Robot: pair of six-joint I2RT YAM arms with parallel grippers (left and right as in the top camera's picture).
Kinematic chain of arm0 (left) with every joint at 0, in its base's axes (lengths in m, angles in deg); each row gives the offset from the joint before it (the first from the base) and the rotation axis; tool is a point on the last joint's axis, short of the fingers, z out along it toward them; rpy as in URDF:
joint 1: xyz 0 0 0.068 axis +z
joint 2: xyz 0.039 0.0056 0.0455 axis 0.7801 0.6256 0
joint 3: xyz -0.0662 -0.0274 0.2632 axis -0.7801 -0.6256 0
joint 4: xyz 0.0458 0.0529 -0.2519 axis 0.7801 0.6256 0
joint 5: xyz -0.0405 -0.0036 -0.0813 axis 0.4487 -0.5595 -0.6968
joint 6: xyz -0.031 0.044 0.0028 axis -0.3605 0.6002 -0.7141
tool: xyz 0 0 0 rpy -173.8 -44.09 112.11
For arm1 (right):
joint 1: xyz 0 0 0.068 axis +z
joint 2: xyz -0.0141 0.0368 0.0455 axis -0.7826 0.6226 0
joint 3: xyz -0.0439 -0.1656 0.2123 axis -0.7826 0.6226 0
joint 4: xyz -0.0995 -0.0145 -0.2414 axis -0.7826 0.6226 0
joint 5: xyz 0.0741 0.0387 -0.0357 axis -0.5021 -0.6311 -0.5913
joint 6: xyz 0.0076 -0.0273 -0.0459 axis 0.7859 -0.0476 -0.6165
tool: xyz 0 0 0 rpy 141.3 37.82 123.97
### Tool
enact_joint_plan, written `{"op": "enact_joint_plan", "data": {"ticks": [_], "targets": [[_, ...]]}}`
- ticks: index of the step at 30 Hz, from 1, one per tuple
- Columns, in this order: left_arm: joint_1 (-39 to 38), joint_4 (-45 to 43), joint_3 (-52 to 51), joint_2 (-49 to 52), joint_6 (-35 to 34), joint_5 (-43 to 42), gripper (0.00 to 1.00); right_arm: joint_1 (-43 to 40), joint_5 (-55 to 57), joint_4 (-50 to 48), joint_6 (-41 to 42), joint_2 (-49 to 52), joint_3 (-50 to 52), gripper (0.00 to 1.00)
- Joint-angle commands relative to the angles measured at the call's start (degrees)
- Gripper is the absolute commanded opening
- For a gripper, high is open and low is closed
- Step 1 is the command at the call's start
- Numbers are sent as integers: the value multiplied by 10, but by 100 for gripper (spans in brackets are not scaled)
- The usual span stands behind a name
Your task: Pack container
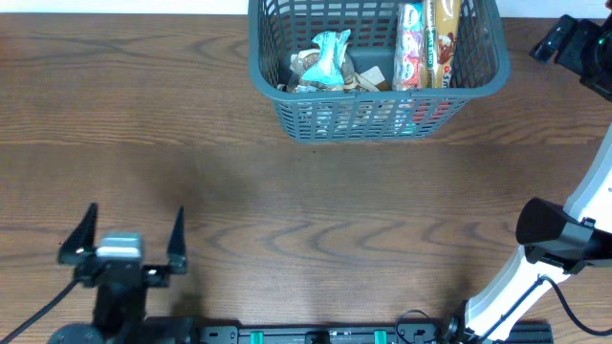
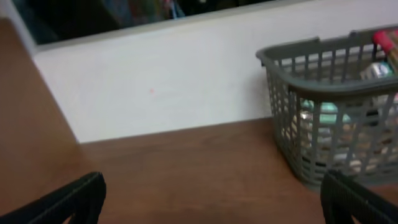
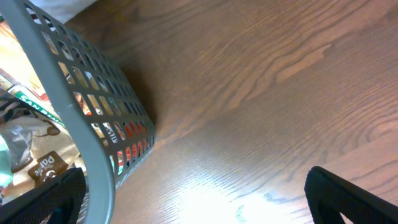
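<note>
Basket [image 1: 378, 117] at the table's [image 1: 306, 210] far edge holds snack packets [image 1: 411, 43]. Left gripper [image 1: 131, 234] released, empty, near front edge. Right gripper [image 3: 194, 180] released, empty, beside basket.

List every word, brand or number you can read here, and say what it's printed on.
"SAN": partial, on a green-striped packet in the basket.
Brown packet beside it: print too blurred to read.
Tall packets, overhead view: print too small.

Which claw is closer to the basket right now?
Right. The right claw is open just beside the basket, by its right wall; the left claw is near the table's front edge.
</note>
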Motion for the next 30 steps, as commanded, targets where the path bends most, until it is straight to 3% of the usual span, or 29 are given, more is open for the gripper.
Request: {"op": "enact_joint_plan", "data": {"ticks": [1, 11, 30], "targets": [[5, -65, -70, -34, -6, -22, 99, -2, -2, 2, -3, -2, 0, 99], [5, -273, -227, -48, -47, -21, 99, -2, -2, 2, -3, -2, 1, 99], [15, -289, -307, -59, -47, 59, 99, -2, -2, 2, -3, -2, 1, 99]]}}
